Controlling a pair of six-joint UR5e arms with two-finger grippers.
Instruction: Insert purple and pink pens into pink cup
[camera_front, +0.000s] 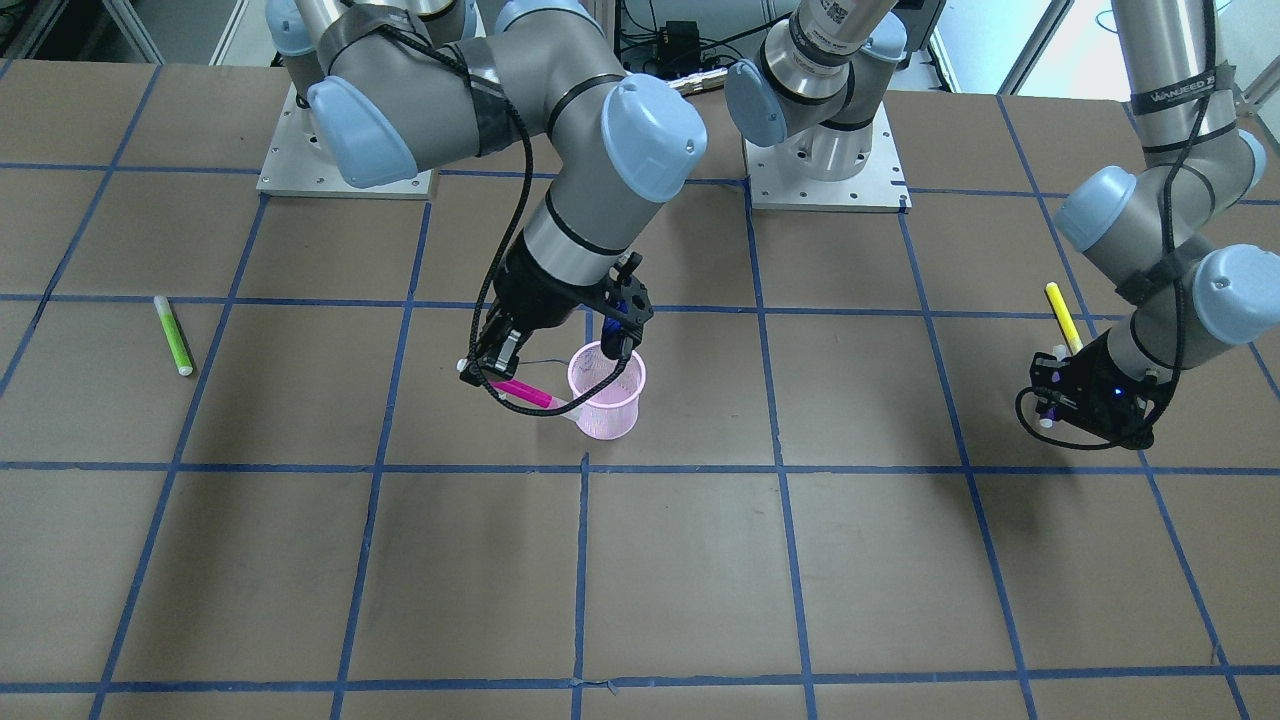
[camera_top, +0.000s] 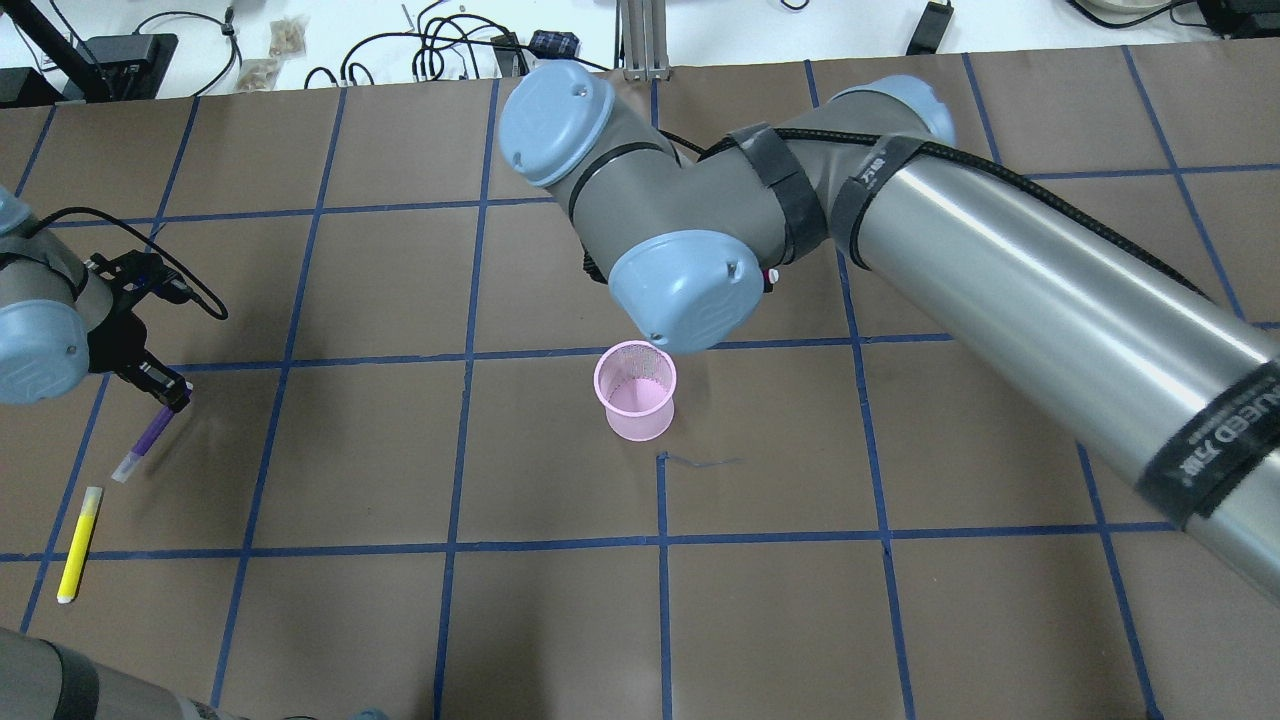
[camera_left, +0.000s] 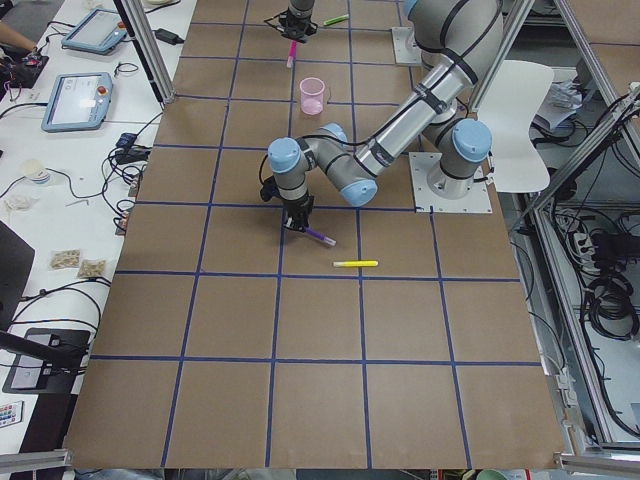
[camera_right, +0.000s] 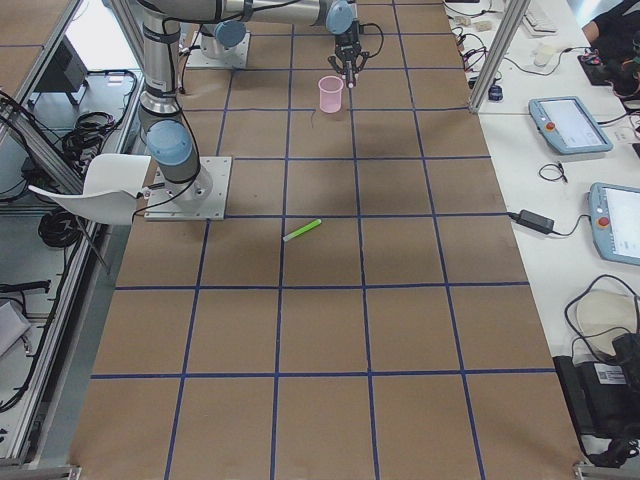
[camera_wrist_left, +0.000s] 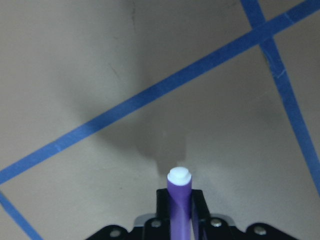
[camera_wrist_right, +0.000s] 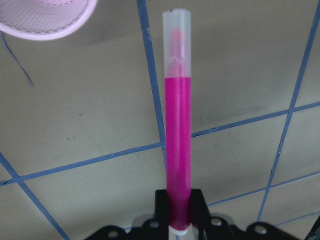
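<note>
The pink mesh cup stands upright near the table's middle and also shows in the overhead view. My right gripper is shut on the pink pen, which is tilted with its clear cap beside the cup's wall and outside it. In the right wrist view the pink pen points past the cup's rim. My left gripper is shut on the purple pen and holds it tilted, low over the table, far from the cup. The left wrist view shows the purple pen between the jaws.
A yellow pen lies on the table close to my left gripper. A green pen lies far out on my right side. Blue tape lines grid the brown table.
</note>
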